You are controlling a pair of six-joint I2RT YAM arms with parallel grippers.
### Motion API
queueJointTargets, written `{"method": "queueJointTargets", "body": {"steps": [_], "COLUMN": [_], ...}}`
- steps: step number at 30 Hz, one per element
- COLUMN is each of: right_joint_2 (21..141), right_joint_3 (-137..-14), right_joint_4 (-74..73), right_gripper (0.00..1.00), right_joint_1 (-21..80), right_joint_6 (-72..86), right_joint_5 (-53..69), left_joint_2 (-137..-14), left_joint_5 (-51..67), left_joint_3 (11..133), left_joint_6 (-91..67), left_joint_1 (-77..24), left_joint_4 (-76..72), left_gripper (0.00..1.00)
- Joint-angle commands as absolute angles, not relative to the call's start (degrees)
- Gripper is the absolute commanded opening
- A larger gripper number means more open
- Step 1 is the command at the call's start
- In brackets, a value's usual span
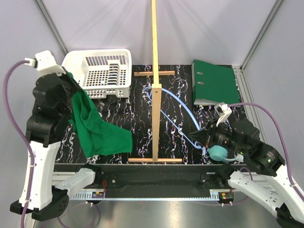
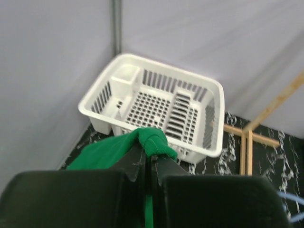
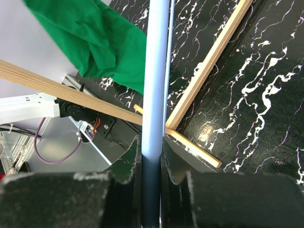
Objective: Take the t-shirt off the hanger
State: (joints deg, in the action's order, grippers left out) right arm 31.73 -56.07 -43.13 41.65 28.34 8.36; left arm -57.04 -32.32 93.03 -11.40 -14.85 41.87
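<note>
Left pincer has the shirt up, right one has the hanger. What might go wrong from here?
1. The left pincer pinches only a small bunched fold of the t-shirt. The rest hangs down to the table, so it may slip free.
2. The hanger in the right pincer reaches over to the wooden pole stand. Swinging it could knock the stand.

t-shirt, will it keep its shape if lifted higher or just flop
Probably floppy: the t-shirt sags in loose folds below the left gripper. Likely light for its size, since a pinch on one bunched edge holds it all.
</note>
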Motion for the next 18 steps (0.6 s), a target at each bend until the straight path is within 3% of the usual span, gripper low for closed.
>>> {"method": "queueJointTargets", "body": {"steps": [1, 10, 18], "right_joint_2": [30.85, 31.55, 37.34], "right_joint_3": [-57.13, -57.04, -60.72], "right_joint_4": [-38.59, -39.11, -39.02], "right_gripper": [0.0, 0.0, 0.0], "right_joint_1": [41.92, 41.92, 41.92], "right_joint_6": [27.68, 28.56, 28.66], "right_joint_5": [7.12, 2.91, -1.41], "left_joint_2": [-56.78, -46.52, -37.27], "left_joint_5": [-15.05, -12.13, -14.23], "left_joint_3": [81.43, 55.58, 40.62], "left_joint_6": [-16.07, -35.14, -48.33], "left_joint_1": [-14.59, -14.59, -13.98], "left_joint_4": [39.64, 34.98, 35.33], "left_gripper": [0.0, 0.0, 0.0]}}
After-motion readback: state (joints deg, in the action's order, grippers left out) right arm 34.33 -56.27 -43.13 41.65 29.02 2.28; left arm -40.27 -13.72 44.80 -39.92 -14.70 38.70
